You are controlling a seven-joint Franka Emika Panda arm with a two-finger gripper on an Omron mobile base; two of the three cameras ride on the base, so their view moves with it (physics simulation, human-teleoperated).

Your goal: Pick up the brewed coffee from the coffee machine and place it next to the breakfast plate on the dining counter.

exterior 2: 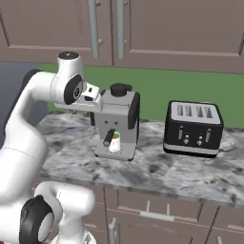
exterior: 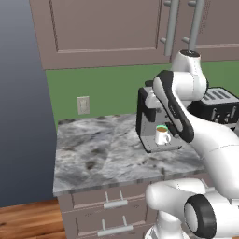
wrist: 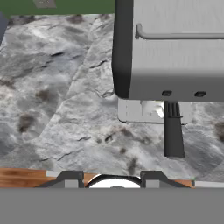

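White ceramic with a green-tinted rim: the mug (exterior: 162, 135) sits on the drip tray (exterior 2: 114, 152) of the coffee machine (exterior 2: 116, 124), small and squat, upright, tucked under the machine's overhanging head. In the left base view its white body shows clearly and a touch of brown sits inside the rim; in the right base view the mug (exterior 2: 114, 141) is partly hidden behind a dark handle that juts out of the machine in front of it. From the hand view the mug (wrist: 151, 107) is just a pale patch on the tray, under the machine's grey top, with that same dark handle (wrist: 173, 131) running beside it.

The machine is boxy, grey with black sides, a round black knob (exterior 2: 121, 88) on top. It stands on a marbled counter (exterior: 93, 154) over brown drawers, green wall behind. A black slotted toaster (exterior 2: 194, 127) sits well apart on the machine's right side in the right base view.

The gripper (wrist: 111, 178) hangs above and in front of the machine, looking down on it, apart from the mug. Its fingers (wrist: 70, 178) stand spread with nothing between them.
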